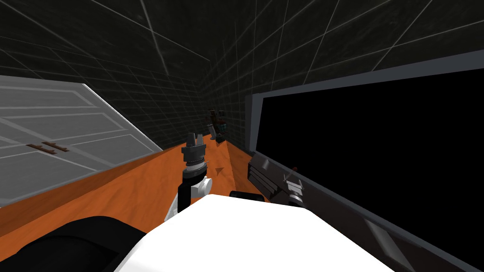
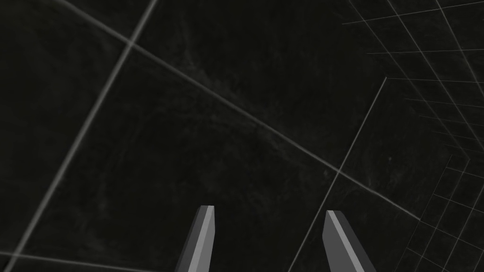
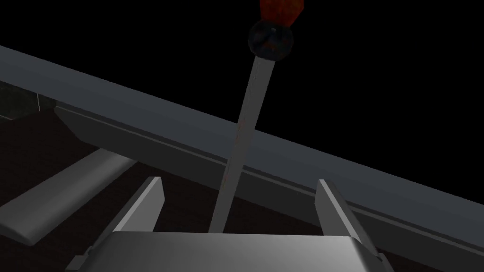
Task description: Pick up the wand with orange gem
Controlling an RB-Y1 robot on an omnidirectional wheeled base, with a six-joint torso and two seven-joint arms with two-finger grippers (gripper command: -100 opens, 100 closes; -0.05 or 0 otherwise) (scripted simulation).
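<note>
right wrist: right gripper (image 3: 238, 181) jaws spread, wand (image 3: 246, 127) between, orange gem (image 3: 280, 9) atop | head: left gripper (image 1: 195, 138) over counter (image 1: 118, 189), jaws spread

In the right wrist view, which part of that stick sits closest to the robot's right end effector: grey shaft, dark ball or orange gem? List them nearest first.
From the right end effector:
1. Grey shaft, rising between its open fingers.
2. Dark ball, on top of the shaft.
3. Orange gem, just beyond the ball, at the far tip.
</note>
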